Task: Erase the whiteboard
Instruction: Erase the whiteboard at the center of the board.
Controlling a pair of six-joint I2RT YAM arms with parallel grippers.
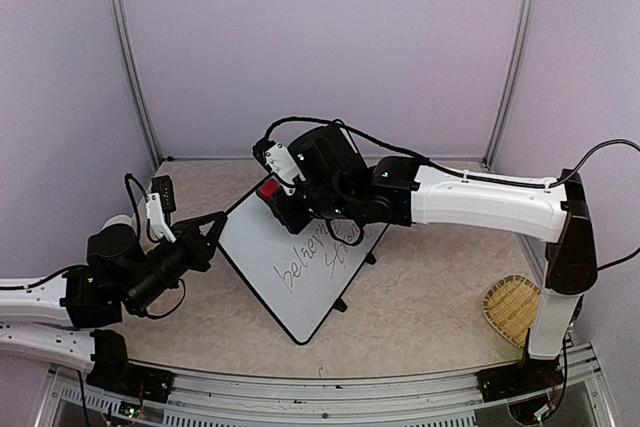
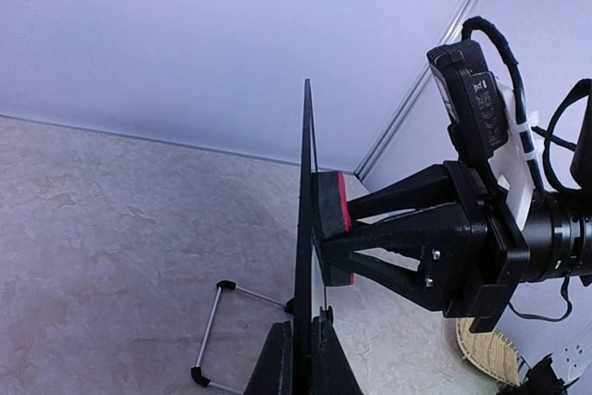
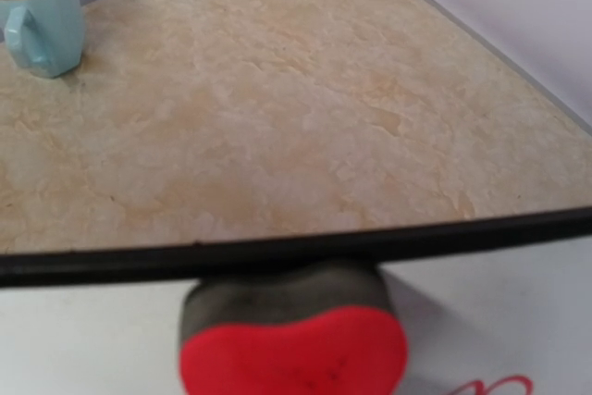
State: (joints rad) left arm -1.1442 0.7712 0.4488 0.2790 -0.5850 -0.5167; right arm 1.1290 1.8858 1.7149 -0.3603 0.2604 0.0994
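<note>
whiteboard (image 1: pixel 290 302) looks stiff but light and tippy, so my left fingers (image 2: pixel 274 363) pinch its rim while my right fingers (image 2: pixel 398 193) clamp the eraser (image 3: pixel 294 358) against it

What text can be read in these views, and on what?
"believe" (likely): black handwriting, upper line, whiteboard.
Lower line: starts "S", rest under the right arm; unreadable.
Red scribble, same board, right wrist view: cut off, unreadable.
White logo on the wrist camera: too small.
</note>
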